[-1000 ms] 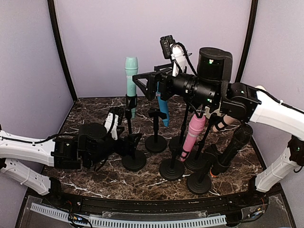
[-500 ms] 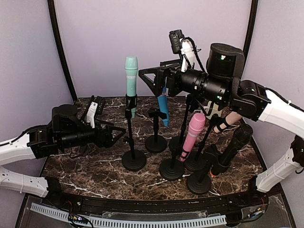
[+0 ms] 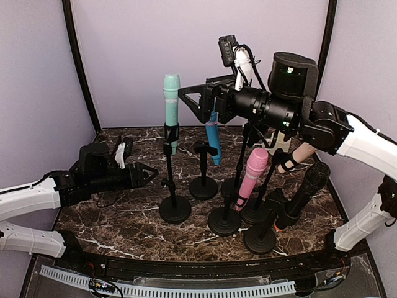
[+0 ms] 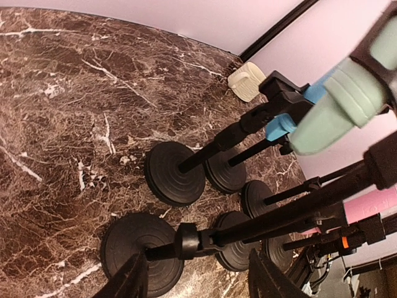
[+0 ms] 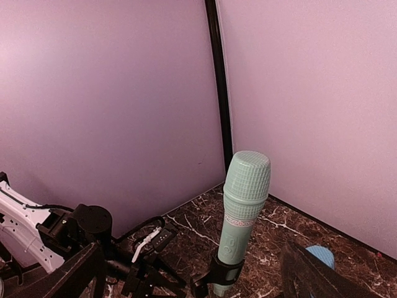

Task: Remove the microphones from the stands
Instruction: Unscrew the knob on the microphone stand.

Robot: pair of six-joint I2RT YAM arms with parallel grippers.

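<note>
A teal microphone (image 3: pixel 171 102) stands upright in the clip of a black stand (image 3: pixel 174 209) at the front left of the group. My right gripper (image 3: pixel 191 103) is open, level with the microphone's body and just right of it, not touching. In the right wrist view the teal microphone (image 5: pixel 244 211) sits between my open fingers (image 5: pixel 79 273). My left gripper (image 3: pixel 149 172) is open, low and just left of the stand's pole. In the left wrist view the pole's collar (image 4: pixel 188 241) lies between my fingers (image 4: pixel 133 279), and the teal microphone (image 4: pixel 347 102) is at the upper right.
Several other stands crowd the right: a blue microphone (image 3: pixel 213 141), a pink one (image 3: pixel 252 175), a black one (image 3: pixel 306 191) and a beige one (image 3: pixel 299 154). One stand (image 3: pixel 203 186) holds nothing. A white object (image 4: pixel 245 81) lies at the back wall.
My left arm drew back to the left, away from the stand's pole, and now points at it from lower down. My right gripper rose a little beside the teal microphone.
</note>
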